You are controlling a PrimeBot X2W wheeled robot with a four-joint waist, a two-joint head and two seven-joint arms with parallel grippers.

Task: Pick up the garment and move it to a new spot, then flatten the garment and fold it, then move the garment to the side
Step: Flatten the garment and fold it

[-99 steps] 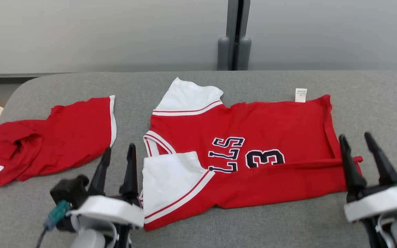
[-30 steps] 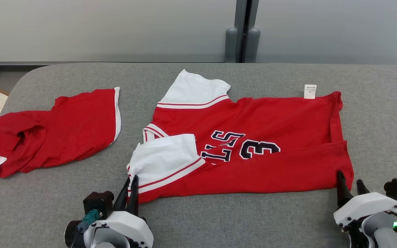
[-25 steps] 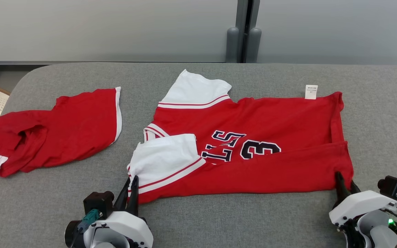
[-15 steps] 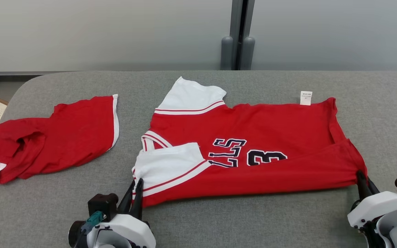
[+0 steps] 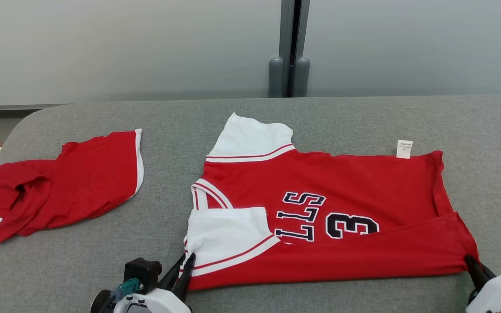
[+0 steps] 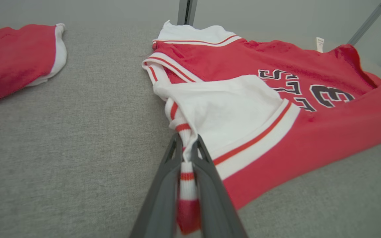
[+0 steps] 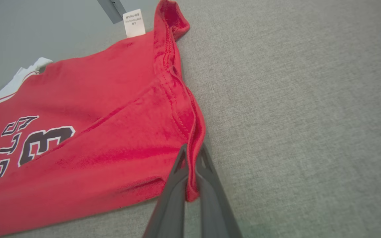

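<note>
Fold step, it seems: your left gripper (image 6: 187,150) pinches the jersey (image 5: 342,195) at its seven o'clock sleeve (image 5: 226,230), and your right gripper (image 7: 192,157) pinches the four o'clock hem (image 7: 180,115); next, open both and let go.

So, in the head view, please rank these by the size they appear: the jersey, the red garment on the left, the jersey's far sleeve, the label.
Largest to smallest:
1. jersey
2. red garment, bunched up, so spread out it may be larger
3. far sleeve
4. label
</note>
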